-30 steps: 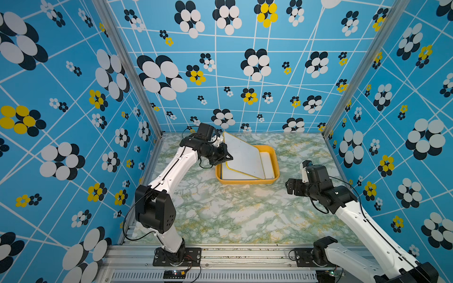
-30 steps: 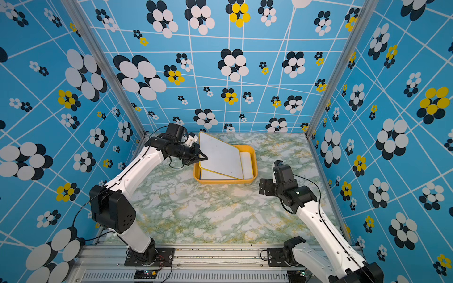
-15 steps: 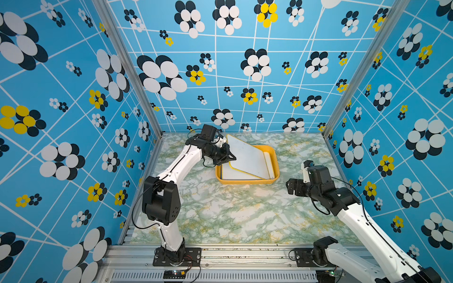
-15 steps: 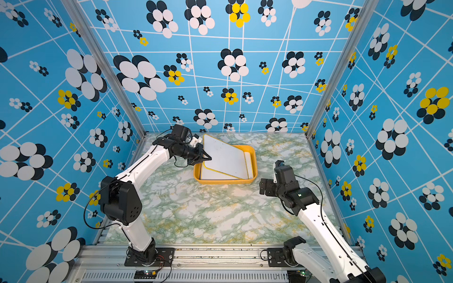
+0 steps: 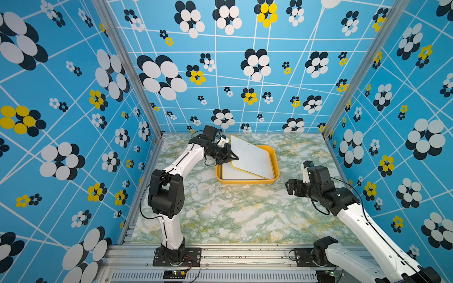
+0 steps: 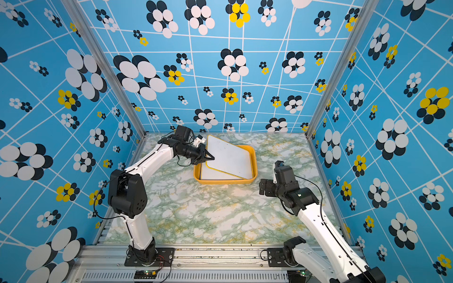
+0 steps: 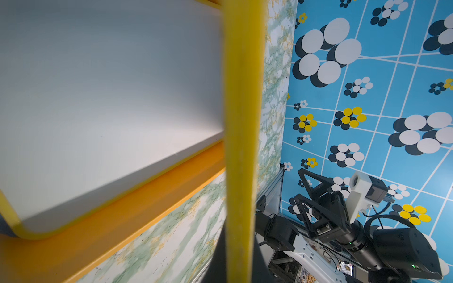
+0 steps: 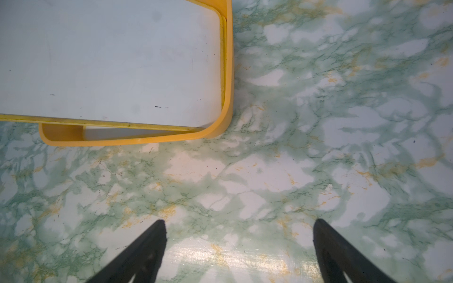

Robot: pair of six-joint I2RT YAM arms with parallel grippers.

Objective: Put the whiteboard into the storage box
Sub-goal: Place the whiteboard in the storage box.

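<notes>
My left end effector [image 5: 231, 158] is clenched on the raised edge of the whiteboard [image 5: 252, 156], whose far edge already sits down in the storage box [image 5: 245, 181] beyond it, so only lowering and letting go remain, I judge; my right end effector [image 8: 240, 225] hangs released beside the box.

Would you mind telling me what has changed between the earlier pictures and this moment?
The left gripper, still shut on the edge of the whiteboard, carried the tilted board slightly toward the robot's right, farther over the storage box. Nothing was let go. The storage box and the open right gripper stayed where they were.
</notes>
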